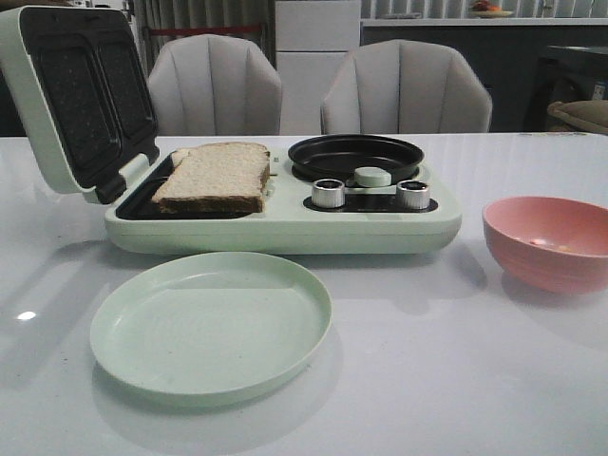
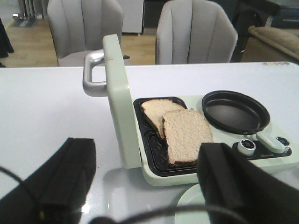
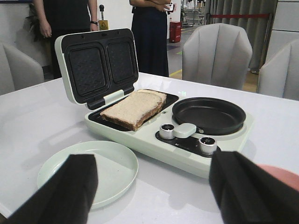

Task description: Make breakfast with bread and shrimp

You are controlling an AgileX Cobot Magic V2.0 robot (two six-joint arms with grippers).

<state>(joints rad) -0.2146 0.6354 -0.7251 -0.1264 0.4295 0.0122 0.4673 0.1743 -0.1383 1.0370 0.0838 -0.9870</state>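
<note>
A pale green breakfast maker is set on the white counter and serves as the landmark. Its lid is raised at its left end, with dark waffled plates shown inside and a metal handle on the lid's outer side. Two slices of bread are laid in the dark tray just beside the hinge, overlapping, the nearer slice resting partly on the farther one. To the right of the bread, a round black pan is seated in the maker, and in front of the pan two silver knobs are mounted with the pan's green handle between them.

In front of the maker an empty pale green plate is placed, near but not touching it. To the maker's right a pink bowl is stood; small pale specks are seen inside, too small to identify, so the shrimp cannot be located with certainty.

Two grey chairs are drawn up behind the counter.

The left pincer and right pincer are held released above the counter on the near side of the maker, fingers well apart, grasping nothing.
</note>
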